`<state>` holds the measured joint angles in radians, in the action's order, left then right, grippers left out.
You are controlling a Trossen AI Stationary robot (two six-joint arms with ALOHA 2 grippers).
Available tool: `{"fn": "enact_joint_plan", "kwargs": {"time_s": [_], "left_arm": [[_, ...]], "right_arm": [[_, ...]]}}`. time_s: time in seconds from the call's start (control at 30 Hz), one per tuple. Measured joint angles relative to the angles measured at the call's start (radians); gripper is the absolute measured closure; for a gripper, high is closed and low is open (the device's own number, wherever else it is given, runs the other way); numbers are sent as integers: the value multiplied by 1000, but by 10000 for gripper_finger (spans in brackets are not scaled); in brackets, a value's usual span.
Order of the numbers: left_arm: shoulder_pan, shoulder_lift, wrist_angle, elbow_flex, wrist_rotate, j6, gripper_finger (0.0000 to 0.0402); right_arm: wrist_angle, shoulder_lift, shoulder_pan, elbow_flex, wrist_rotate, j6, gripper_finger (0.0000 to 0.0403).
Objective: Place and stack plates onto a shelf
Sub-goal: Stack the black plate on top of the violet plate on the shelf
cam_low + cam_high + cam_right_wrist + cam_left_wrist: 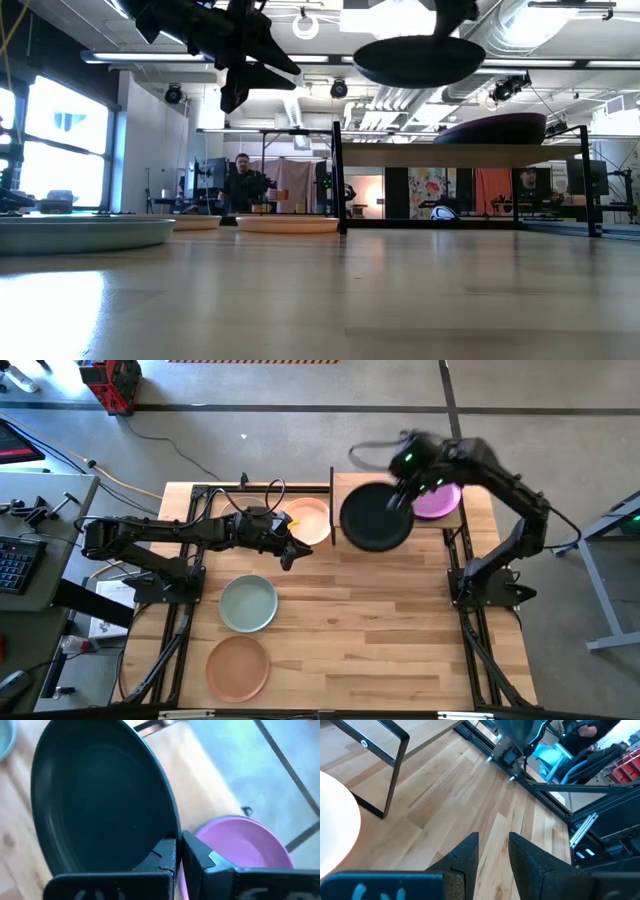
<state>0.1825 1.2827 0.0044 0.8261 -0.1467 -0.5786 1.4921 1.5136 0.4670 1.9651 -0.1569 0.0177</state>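
Purple plate (441, 501) already on shelf (472, 516). Right gripper (178, 851) fingers clamped on black plate (376, 517) rim, held above shelf. Left gripper (492, 851) empty, fingers slightly apart, near peach plate (308, 520). Green plate (248, 603) and terracotta plate (238, 666) wait on table (390, 630).

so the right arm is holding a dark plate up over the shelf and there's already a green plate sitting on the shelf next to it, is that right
Not quite. The plate already on the shelf is purple, not green; the high view and the right wrist view both show it. The sage green plate lies on the tabletop near the left arm. The rest holds: the right gripper has its jaws clamped on the rim of the dark plate, held above the shelf.
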Motion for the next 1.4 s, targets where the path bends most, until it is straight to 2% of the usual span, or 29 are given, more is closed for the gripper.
{"fn": "enact_joint_plan", "kwargs": {"time_s": [0.23, 0.37, 0.5, 0.6, 0.73, 0.93, 1.2, 1.4], "left_arm": [[2, 0, 0, 0, 1, 41, 307], [14, 0, 0, 0, 0, 52, 307], [37, 0, 0, 0, 2, 60, 307], [57, 0, -1, 0, 2, 60, 307], [82, 0, -3, 0, 1, 60, 307], [101, 0, -6, 0, 2, 60, 307], [106, 0, -6, 0, 2, 80, 307], [113, 0, -6, 0, 3, 172, 307]], "right_arm": [[-32, -123, 272, -79, 33, 9, 403], [-83, -191, 423, -168, 113, 38, 403], [-144, -255, 567, -314, 204, 105, 403], [-249, -305, 633, -420, 284, 146, 403], [-355, -343, 652, -484, 344, 246, 403], [-370, -342, 652, -487, 303, 331, 403], [-410, -342, 584, -488, 148, 498, 403], [-341, -342, 490, -488, 8, 639, 403]]}}
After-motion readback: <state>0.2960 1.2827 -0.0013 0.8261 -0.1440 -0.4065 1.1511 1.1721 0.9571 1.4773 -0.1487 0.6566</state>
